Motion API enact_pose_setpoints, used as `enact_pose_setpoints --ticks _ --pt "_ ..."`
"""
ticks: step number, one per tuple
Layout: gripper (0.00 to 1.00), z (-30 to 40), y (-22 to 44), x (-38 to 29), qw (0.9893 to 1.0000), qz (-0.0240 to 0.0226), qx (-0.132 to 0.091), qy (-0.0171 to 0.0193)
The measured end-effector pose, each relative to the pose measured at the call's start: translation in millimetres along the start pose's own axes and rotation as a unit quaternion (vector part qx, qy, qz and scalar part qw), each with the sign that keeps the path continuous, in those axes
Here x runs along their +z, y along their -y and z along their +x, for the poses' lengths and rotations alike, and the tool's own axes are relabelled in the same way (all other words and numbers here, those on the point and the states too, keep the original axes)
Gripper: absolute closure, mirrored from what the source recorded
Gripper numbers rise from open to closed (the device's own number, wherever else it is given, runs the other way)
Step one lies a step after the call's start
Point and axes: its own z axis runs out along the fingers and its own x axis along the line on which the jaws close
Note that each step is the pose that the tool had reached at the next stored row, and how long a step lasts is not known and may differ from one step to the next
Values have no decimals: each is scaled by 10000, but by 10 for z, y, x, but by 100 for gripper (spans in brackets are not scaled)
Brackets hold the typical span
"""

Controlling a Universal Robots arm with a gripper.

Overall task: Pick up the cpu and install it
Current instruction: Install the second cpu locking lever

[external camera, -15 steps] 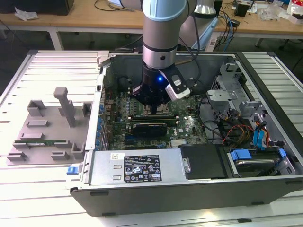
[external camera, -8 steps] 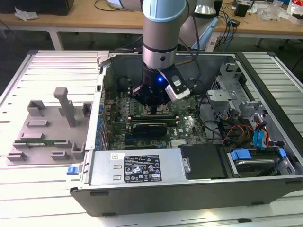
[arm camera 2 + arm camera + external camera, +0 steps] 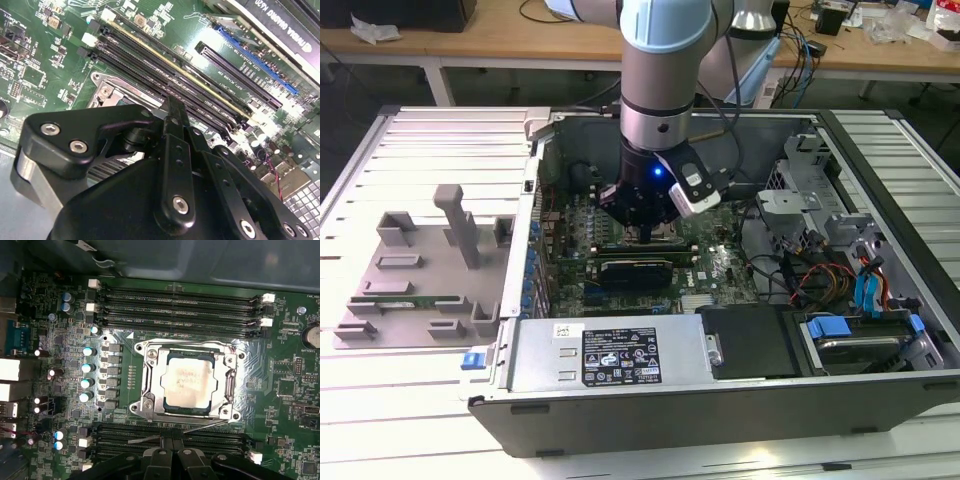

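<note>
1. The claw (image 3: 645, 232) hangs low inside the open computer case (image 3: 880, 400), just above the motherboard (image 3: 280, 365). In both wrist views its black body and linkages are close to the lens, and it is shut, with the fingers pressed together.
2. Directly under the claw, in the first wrist view, the cpu (image 3: 189, 385) lies flat in its socket (image 3: 150, 405), inside the metal frame. It seems to be seated already and nothing holds it.
3. The cpu looks light, stiff and thin, with a smooth metal top that is probably slippery. I judge it fragile at the contact side, so the best hold is at two opposite edges, not at the top plate.
4. Just beside the socket, the black memory slots (image 3: 180, 307) run along both sides.
5. Farther from the claw, outside the case, the grey holder tray (image 3: 410, 290) carries a long thin green stick (image 3: 395, 292).
</note>
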Motion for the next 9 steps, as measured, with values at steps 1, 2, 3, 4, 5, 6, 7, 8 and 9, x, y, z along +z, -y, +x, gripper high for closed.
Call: enact_pose_setpoints --ticks 1,2,3,4,5,6,7,8,9 --pt "89 0 0 1 10000 1 0 -1" --pt "89 0 0 2 10000 0 0 0" --pt "89 0 0 3 10000 0 0 0" --pt "89 0 0 3 10000 0 0 0" --pt "89 0 0 4 10000 0 0 0" --pt "89 0 0 9 10000 -1 0 0" --pt "89 0 0 15 10000 -1 0 1" --pt "89 0 0 19 10000 -1 0 1" --pt "89 0 0 22 10000 -4 0 1"
